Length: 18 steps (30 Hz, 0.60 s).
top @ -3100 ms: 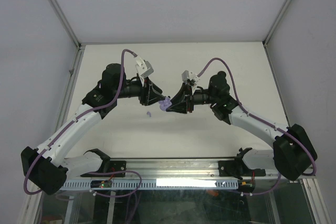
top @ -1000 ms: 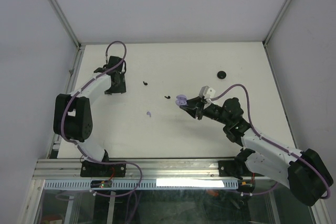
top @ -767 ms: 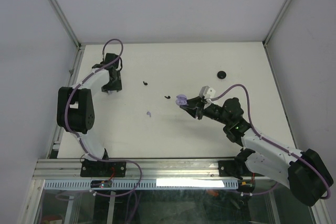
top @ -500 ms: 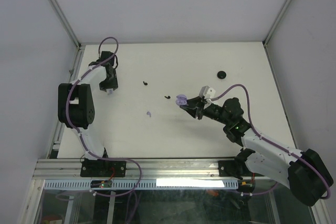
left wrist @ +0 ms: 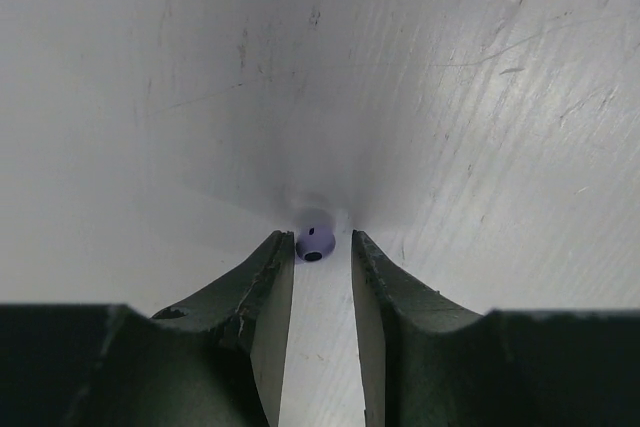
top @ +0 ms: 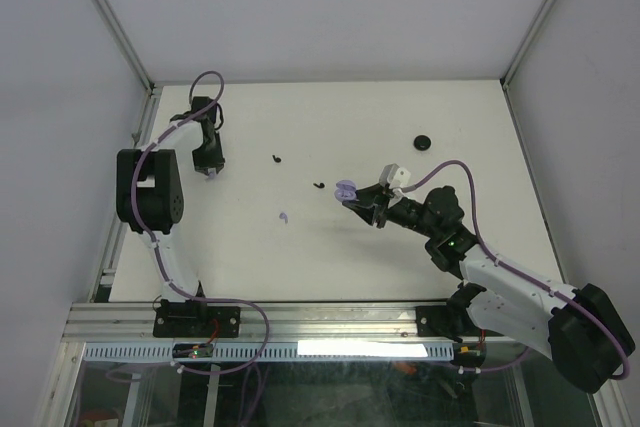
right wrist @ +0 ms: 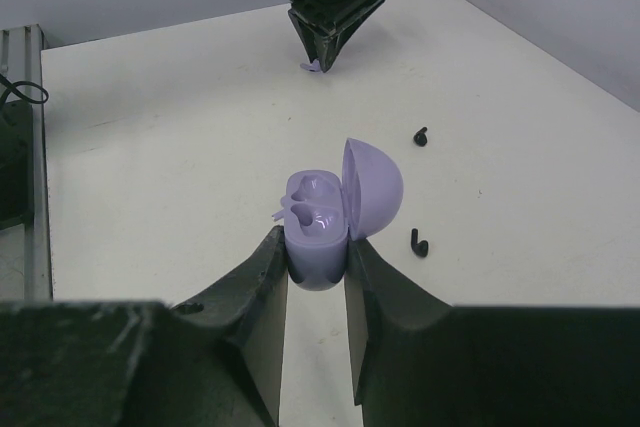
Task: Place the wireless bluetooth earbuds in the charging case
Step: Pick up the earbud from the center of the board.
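My right gripper [top: 353,197] [right wrist: 317,239] is shut on a lilac charging case [top: 346,190] [right wrist: 318,219], held above the table with its lid open. A lilac earbud [top: 284,217] lies on the table left of the case; its stem peeks out beside the case in the right wrist view [right wrist: 277,213]. My left gripper [top: 210,173] [left wrist: 323,239] points down at the far left of the table, jaws a narrow gap apart. A second lilac earbud [left wrist: 315,243] sits at its fingertips, touching the left finger and clear of the right. The right wrist view shows that gripper [right wrist: 322,59] too.
Two black earbuds [top: 276,158] [top: 319,185] lie between the arms; both also show in the right wrist view [right wrist: 421,135] [right wrist: 421,241]. A black round case [top: 424,141] sits at the back right. A metal rail [top: 128,197] borders the table's left edge beside the left arm.
Only the left arm has left the centre, where the two met at the case. The left arm has swung to the far left and kept folding back. The right arm has held still for the last second.
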Available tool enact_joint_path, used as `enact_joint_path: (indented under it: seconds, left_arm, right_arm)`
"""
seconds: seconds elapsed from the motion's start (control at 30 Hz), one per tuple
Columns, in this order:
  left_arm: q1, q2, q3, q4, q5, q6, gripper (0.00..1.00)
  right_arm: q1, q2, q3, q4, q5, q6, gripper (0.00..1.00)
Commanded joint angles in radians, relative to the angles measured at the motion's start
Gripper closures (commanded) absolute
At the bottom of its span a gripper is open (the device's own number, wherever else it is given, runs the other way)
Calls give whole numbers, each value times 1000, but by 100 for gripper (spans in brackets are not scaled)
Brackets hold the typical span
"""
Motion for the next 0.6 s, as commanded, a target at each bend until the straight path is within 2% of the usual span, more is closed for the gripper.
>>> enact_joint_path:
  seconds: [0.0, 0.23, 0.37, 0.57]
  left_arm:
    - [9, 9, 40, 4, 22, 21, 70]
    - [10, 24, 31, 0, 20, 18, 75]
    - [10, 24, 26, -6, 30, 16, 82]
    - [10, -61, -5, -3, 107, -6, 89]
  right_arm:
    - [3, -10, 13, 51, 10, -21, 100]
    - [4, -13, 13, 50, 6, -18, 100]
    - [3, -15, 13, 47, 5, -18, 100]
    - [3, -13, 15, 51, 9, -17, 100]
